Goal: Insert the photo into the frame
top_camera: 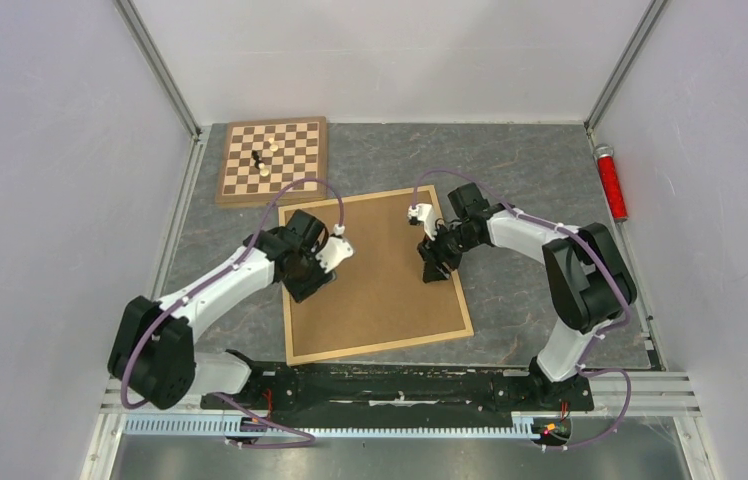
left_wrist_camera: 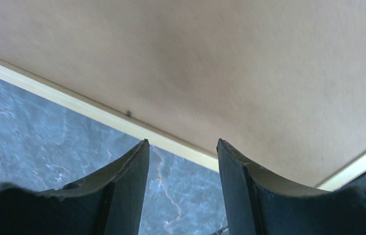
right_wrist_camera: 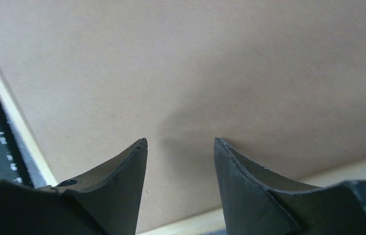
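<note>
The frame [top_camera: 381, 347] of light wood lies flat mid-table, filled by a brown backing board [top_camera: 380, 275]. The photo is hidden. My left gripper [top_camera: 303, 290] hangs low at the frame's left rail, open; in the left wrist view its tips [left_wrist_camera: 183, 143] straddle bare grey table just short of the rail [left_wrist_camera: 93, 110], with the board [left_wrist_camera: 230, 63] beyond. My right gripper [top_camera: 436, 272] is over the right part of the board, open and holding nothing. In the right wrist view its tips [right_wrist_camera: 180, 141] hover above the board [right_wrist_camera: 195, 63], with the frame's rail [right_wrist_camera: 10, 127] at the left.
A checkered chessboard [top_camera: 300, 175] with a few pieces stands at the back left, close to the frame's far corner. A red cylinder [top_camera: 610, 182] lies along the right wall. White walls enclose the grey table [top_camera: 530, 170] on three sides.
</note>
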